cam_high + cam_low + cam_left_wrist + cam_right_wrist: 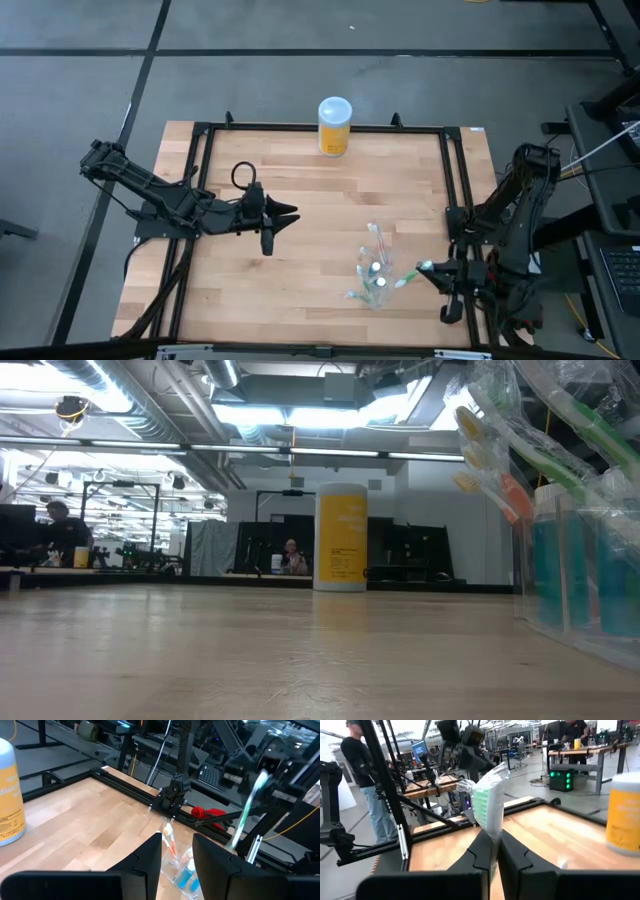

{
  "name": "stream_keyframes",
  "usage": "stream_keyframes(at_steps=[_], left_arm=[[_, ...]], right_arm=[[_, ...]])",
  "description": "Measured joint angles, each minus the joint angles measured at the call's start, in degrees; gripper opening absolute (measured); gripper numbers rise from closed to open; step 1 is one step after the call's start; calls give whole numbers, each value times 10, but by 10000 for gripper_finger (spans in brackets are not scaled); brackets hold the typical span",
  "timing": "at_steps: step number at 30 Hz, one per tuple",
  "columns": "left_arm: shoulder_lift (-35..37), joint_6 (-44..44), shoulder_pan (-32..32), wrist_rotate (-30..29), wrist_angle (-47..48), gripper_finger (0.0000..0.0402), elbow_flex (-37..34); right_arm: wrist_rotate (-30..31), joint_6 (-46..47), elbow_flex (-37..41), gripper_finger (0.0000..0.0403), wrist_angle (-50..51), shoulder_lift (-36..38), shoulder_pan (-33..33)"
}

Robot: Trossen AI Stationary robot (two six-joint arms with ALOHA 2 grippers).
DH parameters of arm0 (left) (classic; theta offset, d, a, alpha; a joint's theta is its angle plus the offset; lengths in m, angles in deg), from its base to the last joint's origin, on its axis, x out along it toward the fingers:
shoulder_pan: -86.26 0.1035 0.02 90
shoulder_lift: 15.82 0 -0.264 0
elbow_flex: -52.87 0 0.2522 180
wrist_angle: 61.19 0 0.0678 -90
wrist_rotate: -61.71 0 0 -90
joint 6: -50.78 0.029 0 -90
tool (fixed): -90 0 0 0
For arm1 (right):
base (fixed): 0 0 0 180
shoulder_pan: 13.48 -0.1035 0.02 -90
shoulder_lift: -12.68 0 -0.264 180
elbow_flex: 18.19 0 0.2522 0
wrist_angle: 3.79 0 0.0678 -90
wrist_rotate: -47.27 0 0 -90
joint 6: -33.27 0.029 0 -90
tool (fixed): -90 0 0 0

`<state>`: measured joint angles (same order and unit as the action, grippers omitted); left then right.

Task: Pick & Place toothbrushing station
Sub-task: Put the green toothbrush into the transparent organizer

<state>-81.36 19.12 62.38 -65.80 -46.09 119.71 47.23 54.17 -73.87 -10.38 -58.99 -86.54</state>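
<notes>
A clear plastic cup (pixel 374 280) stands on the table's near right part, holding two teal-blue tubes (pixel 548 565) and several pale toothbrushes (pixel 480 450) that lean out over its rim. My right gripper (pixel 424 270), just right of the cup, is shut on a green toothbrush in a clear wrapper (pixel 489 802). The same toothbrush shows in the left wrist view (pixel 248 805). My left gripper (pixel 290 213) is open and empty over the table's middle, left of the cup, and points toward the cup (pixel 180 867). My right gripper pinches the green toothbrush's wrapped handle (pixel 492 837) between its two fingers. The fingers come from the table's right side and lie across the brush. The bristle head (pixel 482 795) sticks up above the fingertips; in the left wrist view the brush slants upward.
A yellow jar with a white lid (pixel 334 126) stands at the table's far edge, in the middle. A black frame (pixel 455 190) runs round the wooden table top. People and workbenches show in the room beyond the table (pixel 362 780).
</notes>
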Motion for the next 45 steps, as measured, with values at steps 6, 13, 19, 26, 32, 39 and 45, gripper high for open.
stream_keyframes(at_steps=[6, 13, 19, 26, 32, 39, 45], left_arm=[[0, -1, 0, 0, -3, 106, 0], [0, -1, 0, 0, -3, 106, 0], [0, 0, 0, 8, -3, 106, 0], [0, -1, 0, 12, -3, 106, 0], [0, -1, 0, 32, -3, 106, 0], [0, 0, -3, 42, -3, 106, 0], [0, 6, -5, 42, -3, 106, 0]], right_arm=[[-53, 106, 5, 14, -8, -51, 22], [-73, 121, -24, 14, -7, -117, 47], [-75, 147, -25, 14, -9, -148, 67], [-86, 161, -25, 14, 8, -175, 78], [-123, 189, -25, 14, 44, -192, 78], [-147, 268, -25, 14, 92, -220, 76], [-158, 317, -25, 14, 108, -237, 76]])
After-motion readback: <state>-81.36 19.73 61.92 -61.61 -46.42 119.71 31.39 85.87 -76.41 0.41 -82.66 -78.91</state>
